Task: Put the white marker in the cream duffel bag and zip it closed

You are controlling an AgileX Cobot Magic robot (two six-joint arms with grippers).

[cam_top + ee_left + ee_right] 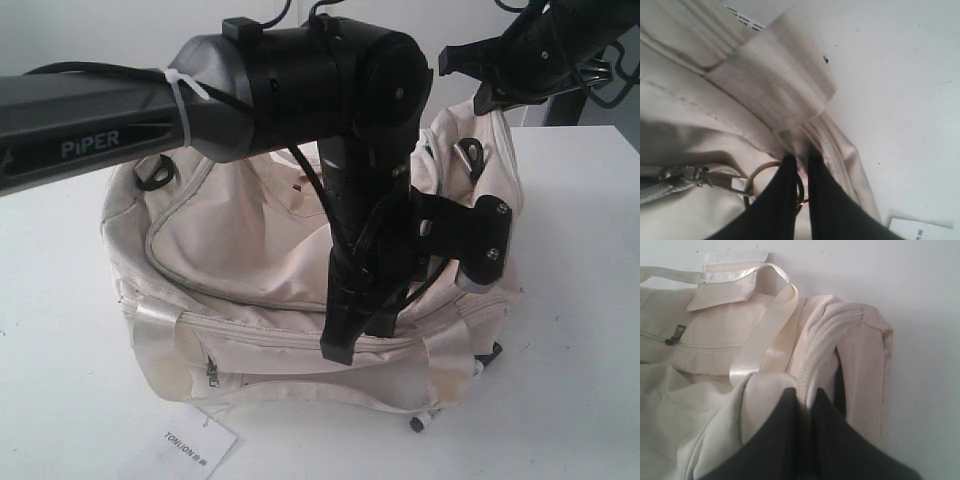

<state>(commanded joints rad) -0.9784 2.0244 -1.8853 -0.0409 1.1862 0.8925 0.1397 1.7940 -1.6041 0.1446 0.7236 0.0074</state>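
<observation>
**Cream duffel bag** [240, 240]: resting on the white worktop [570, 330], with both arms down on it. A white paper tag [190, 445] lies on the worktop against the bag's near edge, below the left jaws.

**Left jaws:** fully closed, with the two black fingers [775, 200] drawn together. A thin gold pull ring [756, 171] passes between them and is pinched there. The ring is linked to a metal zipper slider [682, 175], which sits on the zipper track just to one side of the jaws. Directly beyond the fingertips a corded seam of the bag runs away from them, and past that is a shiny strap patch [775, 85], blurred. Bare worktop lies on the side of the jaws away from the slider.

**Right jaws:** closed on the bag itself. A raised ridge of cream fabric [812, 370], carrying the zipper edge at the bag's end, comes up from between the two black fingers [840, 440] and is clamped there. A satin strap handle [771, 325] loops off to one side of the jaws. Further off on that side is a small dark pocket zipper pull [675, 335], well apart from the jaws.

**White marker:** on the worktop at the bag's near right edge, partly under the bag.
</observation>
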